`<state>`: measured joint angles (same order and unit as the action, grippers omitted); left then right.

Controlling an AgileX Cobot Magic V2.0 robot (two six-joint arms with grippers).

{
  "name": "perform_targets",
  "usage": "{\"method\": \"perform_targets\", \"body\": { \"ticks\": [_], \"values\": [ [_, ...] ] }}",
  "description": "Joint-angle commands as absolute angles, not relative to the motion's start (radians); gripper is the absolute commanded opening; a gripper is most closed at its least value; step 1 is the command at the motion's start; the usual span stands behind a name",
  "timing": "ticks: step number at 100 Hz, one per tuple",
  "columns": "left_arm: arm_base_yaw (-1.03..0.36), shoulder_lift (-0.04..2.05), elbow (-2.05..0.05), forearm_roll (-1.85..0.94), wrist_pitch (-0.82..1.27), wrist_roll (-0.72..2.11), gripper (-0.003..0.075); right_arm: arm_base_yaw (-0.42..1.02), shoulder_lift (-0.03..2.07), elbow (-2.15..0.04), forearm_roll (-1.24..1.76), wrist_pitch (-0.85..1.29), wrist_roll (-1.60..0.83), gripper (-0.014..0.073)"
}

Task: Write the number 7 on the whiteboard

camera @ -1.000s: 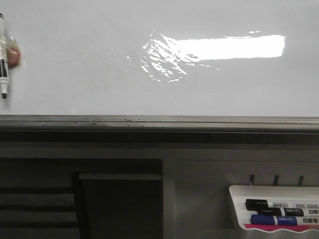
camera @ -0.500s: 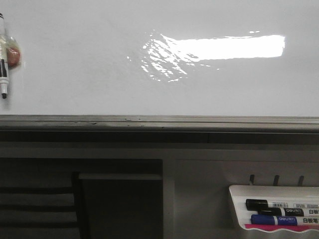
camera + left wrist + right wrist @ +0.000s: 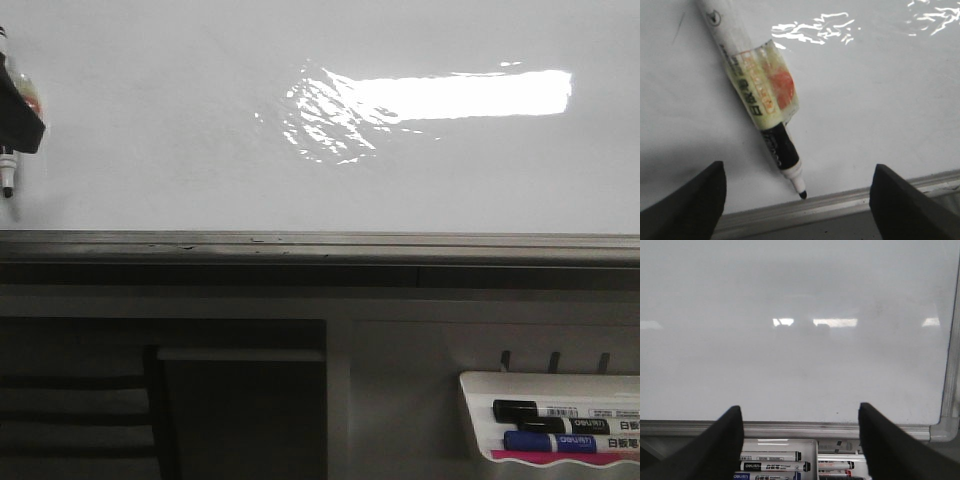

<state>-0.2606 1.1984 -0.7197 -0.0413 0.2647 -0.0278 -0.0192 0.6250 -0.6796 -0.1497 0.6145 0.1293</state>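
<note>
I am running a two-armed robot that faces a large glossy whiteboard (image 3: 200,150) with a bright rectangle of glare (image 3: 450,95) across its upper middle and a grey metal lower edge (image 3: 320,245). No number 7 is on the board yet; its surface looks blank in all three views.

The step in hand, as I judge it, is fetching the pen. A black-tipped marker (image 3: 757,95) is on the board at its far left, uncapped, tip down and just above the metal edge. A yellowish wrap with a red patch (image 3: 765,82) covers its middle. The left pincer (image 3: 797,200) is spread wide, its two dark fingers (image 3: 687,205) on either side of the marker's tip and touching nothing. In the front view a dark finger of it (image 3: 20,110) covers the marker's middle at the left border.

The right pincer (image 3: 800,442) is also wide and empty, pointed at the board's lower right area, well away from the marker.

Next, I think the left pincer must move up along the barrel and close on it without knocking it loose.

Below the board at the right hangs a white marker tray (image 3: 475,410) with a black marker (image 3: 550,410) and a blue marker (image 3: 555,441). Nothing blocks the writing area.
</note>
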Motion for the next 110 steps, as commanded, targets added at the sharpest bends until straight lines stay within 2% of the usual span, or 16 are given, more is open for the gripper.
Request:
{"method": "perform_targets", "body": {
  "ticks": [1,64,70,95,110],
  "values": [
    [-0.266,1.224,-0.764,-0.022,0.163,-0.029,0.0543,-0.017,0.632,-0.715,-0.157,0.54,0.12,0.0439],
    [-0.266,1.358,-0.785,-0.009,0.086,-0.029,0.054,-0.017,0.632,-0.715,-0.157,0.54,0.12,0.0439],
    [-0.266,1.358,-0.786,-0.009,0.086,-0.029,0.0508,-0.017,0.632,-0.715,-0.157,0.54,0.12,0.0439],
    [-0.266,1.353,-0.814,-0.009,0.111,-0.029,0.0231,-0.017,0.632,-0.715,-0.157,0.54,0.12,0.0439],
    [-0.266,1.353,-0.821,-0.009,0.118,-0.029,0.012,-0.017,0.632,-0.715,-0.157,0.54,0.12,0.0439]
  ]
}}
